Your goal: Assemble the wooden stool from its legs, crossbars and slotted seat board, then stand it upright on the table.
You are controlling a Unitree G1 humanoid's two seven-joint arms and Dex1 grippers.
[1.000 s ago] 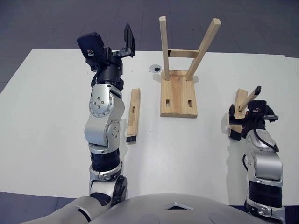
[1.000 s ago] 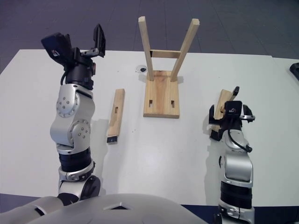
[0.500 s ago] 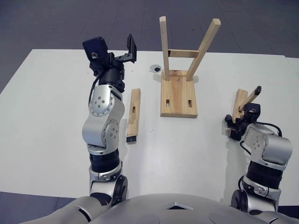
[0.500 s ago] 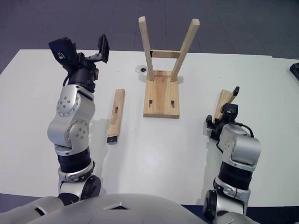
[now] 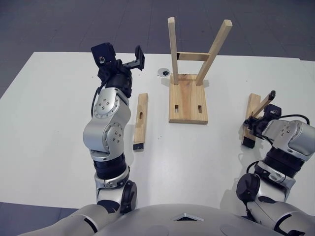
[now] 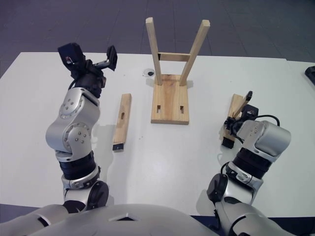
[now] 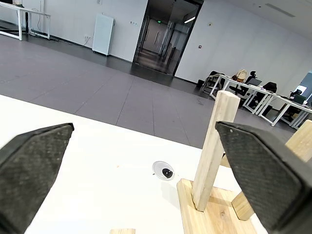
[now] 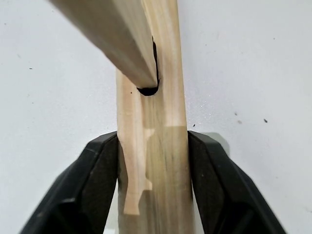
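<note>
The slotted seat board (image 5: 188,101) lies flat at the table's far middle, with two legs (image 5: 172,46) and a crossbar (image 5: 193,56) standing up from its far end. A loose leg (image 5: 140,120) lies to its left. At the right lies another leg (image 5: 252,115) with a crossbar (image 5: 266,102) sticking up out of its slot. My right gripper (image 8: 152,163) is shut on this leg, its pads (image 8: 100,180) pressing both sides just below the slot. My left gripper (image 7: 145,146) hangs open and empty above the table, left of the seat board.
A round cable grommet (image 5: 164,73) sits in the white table (image 5: 49,113) just left of the seat board's far end. A dark object (image 6: 311,73) shows at the far right edge. Bare tabletop stretches in front of the seat board.
My right arm has swung its elbow outward to the right while the gripper stays on the leg. The left gripper has shifted slightly right and lower.
</note>
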